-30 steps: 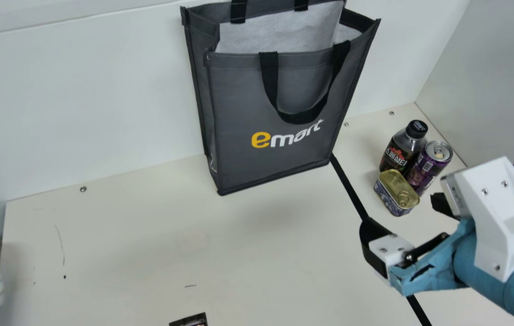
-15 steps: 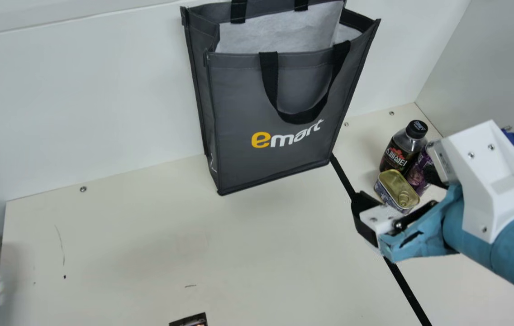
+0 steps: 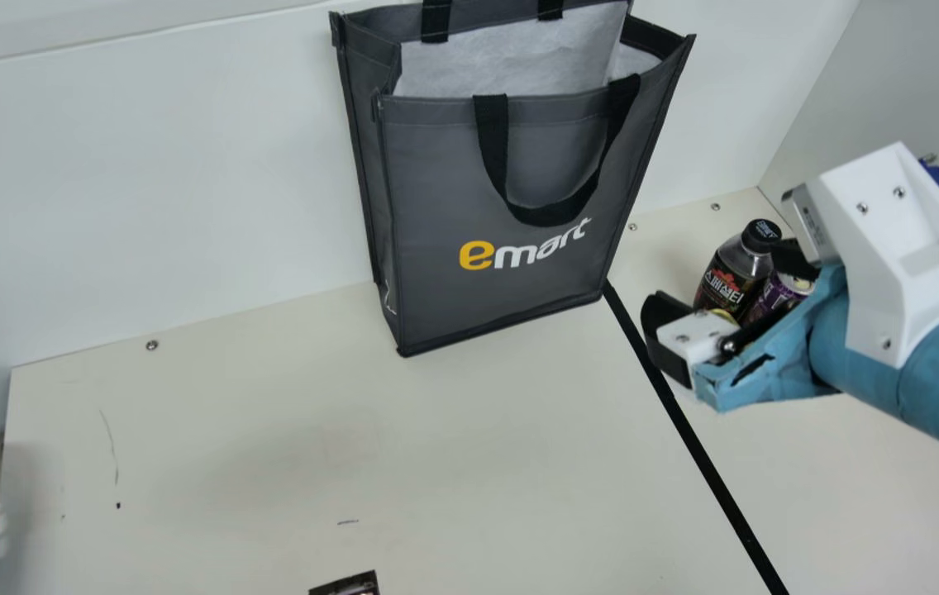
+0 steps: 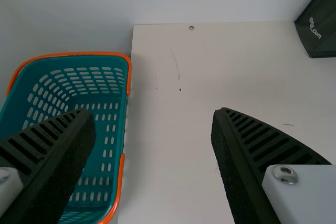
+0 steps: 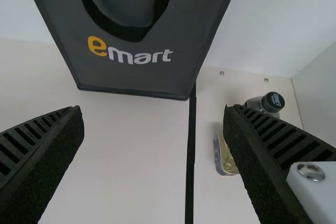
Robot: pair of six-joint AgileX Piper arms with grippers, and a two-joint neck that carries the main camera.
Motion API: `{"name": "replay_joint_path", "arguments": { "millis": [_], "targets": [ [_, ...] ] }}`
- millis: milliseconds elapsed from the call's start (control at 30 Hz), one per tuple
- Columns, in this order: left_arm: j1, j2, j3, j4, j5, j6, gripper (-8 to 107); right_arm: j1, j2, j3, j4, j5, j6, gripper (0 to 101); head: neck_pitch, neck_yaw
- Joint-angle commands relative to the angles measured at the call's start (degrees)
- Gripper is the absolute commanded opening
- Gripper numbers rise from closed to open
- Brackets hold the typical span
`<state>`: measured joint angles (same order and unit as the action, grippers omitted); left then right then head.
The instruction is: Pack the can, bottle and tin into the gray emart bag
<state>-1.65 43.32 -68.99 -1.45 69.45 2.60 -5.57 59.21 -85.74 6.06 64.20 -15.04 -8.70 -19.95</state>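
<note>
Gray emart bag [image 3: 428, 182] stood upright at the back of the counter [image 3: 271, 454], mouth up and gaping, probably set there so the wall could back it up and I could lower things in from above. Bottle [image 3: 720, 285], can [image 3: 769, 297] and tin [image 5: 226, 158] sat bunched off the bag's right side, across the black tape line [image 3: 717, 471], likely to keep them in my right arm's reach; bottle and can upright, tin low in front of them. All three were outside the bag, so packing looked barely started. My right pincer [image 5: 152, 111] was wide apart with nothing between its fingers, near the group, I'd guess lining up for a first pick. Tight spacing meant a finger could knock a neighbor, so a careful entry was called for. My left pincer [image 4: 153, 114] was also apart and unloaded, over by the teal basket [image 4: 107, 129], presumably parked out of the way. Count: one bag, one bottle, one can, one tin, one basket, two pincers, plus one dark printed item [image 3: 345, 585] at the near edge, too cut off to identify. Couldn't see the bag's bottom, so no call on contents.
</note>
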Motion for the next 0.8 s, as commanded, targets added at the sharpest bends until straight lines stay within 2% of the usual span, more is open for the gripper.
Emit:
{"name": "replay_joint_path", "arguments": {
  "millis": [0, 433, 767],
  "targets": [
    [0.00, 0.00, 0.00, 0.00, 0.00, 0.00, 90, -0.96, 0.73, -0.81, 1.13, -0.12, -1.85, 91, -1.30, -0.05],
    [0.00, 0.00, 0.00, 0.00, 0.00, 0.00, 90, -5.89, 5.78, -6.15, 6.60, -0.81, -10.10, 91, -1.30, -0.05],
    [0.00, 0.00, 0.00, 0.00, 0.00, 0.00, 90, -7.43, 10.30, -11.30, 9.18, -0.96, -14.74, 91, -1.30, -0.05]
  ]
}}
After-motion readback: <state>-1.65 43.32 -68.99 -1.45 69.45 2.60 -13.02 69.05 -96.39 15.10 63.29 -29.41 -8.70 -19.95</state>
